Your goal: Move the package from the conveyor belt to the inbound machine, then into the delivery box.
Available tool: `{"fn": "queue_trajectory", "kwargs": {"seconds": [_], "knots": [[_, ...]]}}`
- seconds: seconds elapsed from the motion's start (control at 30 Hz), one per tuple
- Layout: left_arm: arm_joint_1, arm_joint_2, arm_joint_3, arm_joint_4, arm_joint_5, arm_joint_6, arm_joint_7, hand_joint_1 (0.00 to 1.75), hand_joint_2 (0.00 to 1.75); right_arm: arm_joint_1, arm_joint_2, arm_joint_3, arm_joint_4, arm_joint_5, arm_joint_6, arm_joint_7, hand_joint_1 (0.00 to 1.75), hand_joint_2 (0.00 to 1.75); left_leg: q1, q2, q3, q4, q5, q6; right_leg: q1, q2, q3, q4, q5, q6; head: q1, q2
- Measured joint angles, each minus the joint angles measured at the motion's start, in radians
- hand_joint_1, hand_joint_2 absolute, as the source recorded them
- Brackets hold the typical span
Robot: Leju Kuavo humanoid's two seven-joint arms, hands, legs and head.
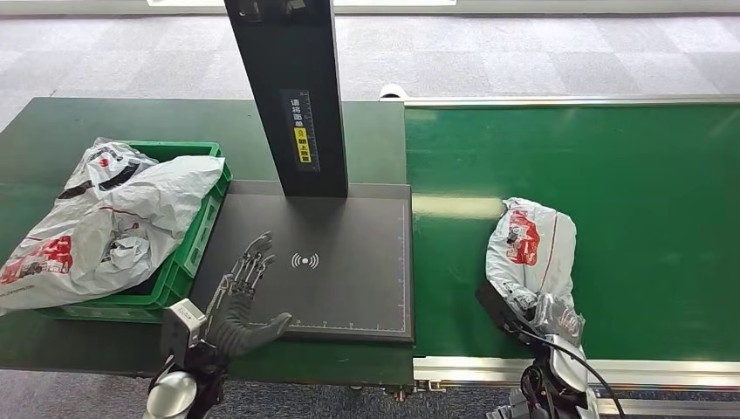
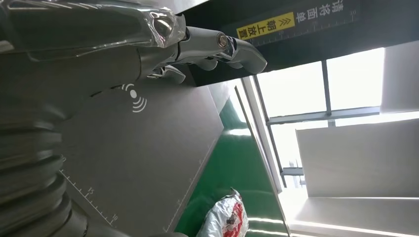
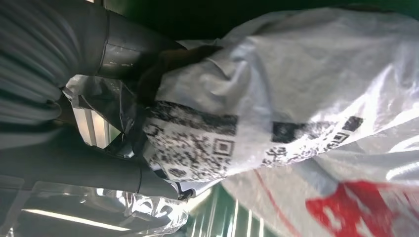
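- Pkg (image 1: 531, 253): white plastic mailer bag w/ red print, lies on the green conveyor belt (image 1: 646, 218), near its front edge, well apart from the scan plate.
- Right robot hand (image 1: 515, 312) is at the pkg's near end. Right wrist view shows thumb and fingers (image 3: 123, 175) wrapped round crumpled bag plastic by the QR label, so it reads as gripping the pkg, prob. bunching loose film since the bag is soft w/ no rigid edge.
- Pkg looks to be resting on the belt, not lifted, though I can't tell for sure.
- Left robot hand (image 1: 247, 292): empty, fingers spread and apart, hovering over the front-left corner of the inbound machine's dark plate (image 1: 349, 279), beside the wireless symbol. Can't tell if it touches the plate. Likely parked there to receive or steady the pkg later.
- Machine's black post (image 1: 292, 87) w/ yellow label stands at the plate's rear, so pkg prob. has to go flat on the plate below it, label up, to be read.
- Green delivery box (image 1: 205, 218): left of the plate, touching it, on the worktop (image 1: 52, 131). Already holds 1 or more similar white bags (image 1: 105, 223), piled above the rim and spilling over its left side.
- Stage: early, step 1 (belt to machine) not yet done.
- Risk: slippery film may slip from the grip; full box leaves little room.
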Motion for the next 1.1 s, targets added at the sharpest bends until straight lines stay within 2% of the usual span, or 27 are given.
{"fn": "queue_trajectory", "kwargs": {"seconds": [0.07,0.23,0.37,0.6,0.73,0.83,1.1], "knots": [[0.014,0.000,0.006,-0.016,0.002,0.003,-0.004,0.00,1.75,0.015,0.005,-0.001,-0.048,-0.027,-0.063,-0.055,1.75,1.75,0.000,0.000,-0.001,0.000,0.000,0.000,0.000,0.000,-0.001,0.000,0.000,0.000,0.000,0.000],[0.032,0.000,0.013,-0.040,0.002,-0.004,-0.027,0.00,1.75,0.055,0.028,-0.001,-0.218,-0.091,-0.238,-0.258,1.75,1.75,0.000,0.000,-0.003,0.000,0.000,0.000,0.000,0.000,-0.004,0.000,0.000,0.000,0.000,0.000],[0.033,0.000,0.015,-0.041,0.000,-0.008,-0.034,0.00,1.75,0.097,0.051,-0.001,-0.355,-0.091,-0.348,-0.325,1.75,1.75,0.000,0.000,-0.004,0.000,0.000,0.000,0.000,0.000,-0.005,0.000,0.000,0.000,0.000,0.000],[0.025,-0.001,0.015,-0.039,0.001,-0.002,-0.049,0.00,1.75,0.155,0.083,-0.003,-0.514,-0.171,-0.484,-0.460,1.75,1.75,0.000,0.000,-0.004,0.000,0.000,0.000,0.000,0.000,-0.005,0.000,0.000,0.000,0.000,0.000],[0.016,-0.001,0.015,-0.035,0.013,0.012,-0.063,0.00,1.75,0.167,0.096,0.015,-0.554,-0.187,-0.480,-0.517,1.75,1.75,0.000,0.001,-0.004,0.000,0.000,0.000,0.000,0.000,-0.005,0.000,0.000,0.000,0.000,0.000],[0.009,-0.001,0.014,-0.030,0.020,0.016,-0.069,0.00,1.75,0.166,0.100,0.059,-0.556,-0.178,-0.442,-0.536,1.75,1.75,0.000,0.001,-0.004,0.000,0.000,0.000,0.000,0.000,-0.005,0.000,0.000,0.000,0.000,0.000],[-0.019,-0.001,-0.001,-0.008,0.028,0.024,-0.072,0.00,1.75,0.107,0.096,0.264,-0.472,-0.175,-0.348,-0.551,1.75,1.75,0.000,0.001,-0.004,0.000,0.000,0.000,0.000,0.000,-0.005,0.000,0.000,0.000,0.000,0.000]]}}
